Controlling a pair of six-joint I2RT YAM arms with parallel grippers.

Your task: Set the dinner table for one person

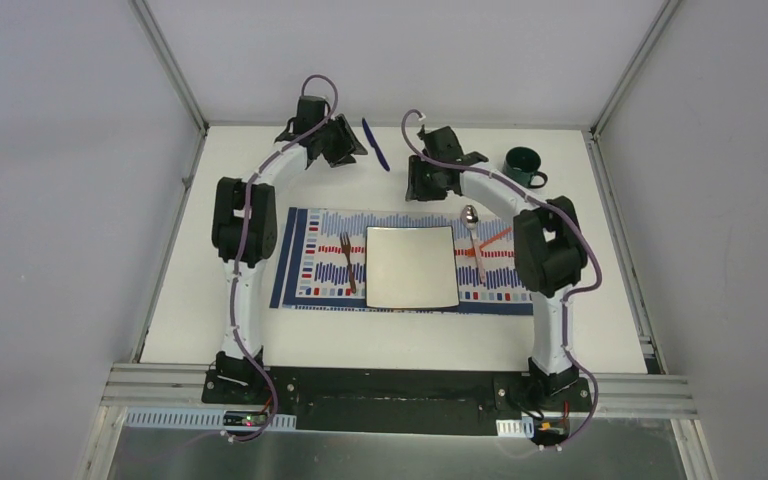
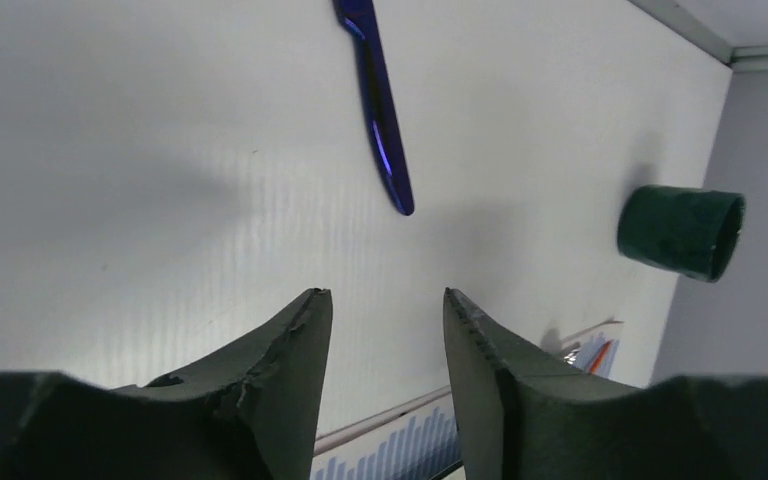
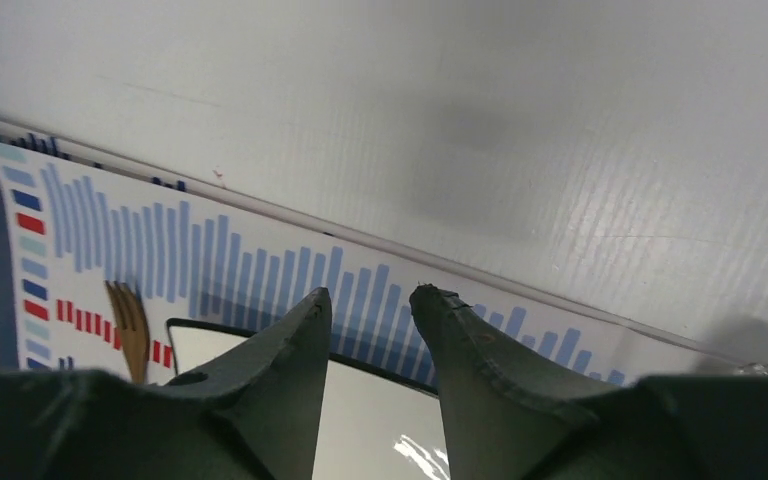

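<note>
Hovering left pincer (image 2: 385, 300) points toward knife (image 2: 380, 110).

Mat (image 1: 305, 290) lies across mid-table (image 1: 260, 340), long side running L–R. Plate (image 1: 411, 266) on mat, about ctr. Fork (image 1: 347, 262) on mat just L of plate, lying front-to-back, tines to rear, not touching it. Spoon (image 1: 473, 232) on mat just R of plate, bowl end to rear. Knife (image 1: 376, 145) on bare table behind mat, nr far edge, roughly behind plate's L edge. Mug (image 1: 522, 166) on bare table behind mat's R end, well R of knife.
</note>
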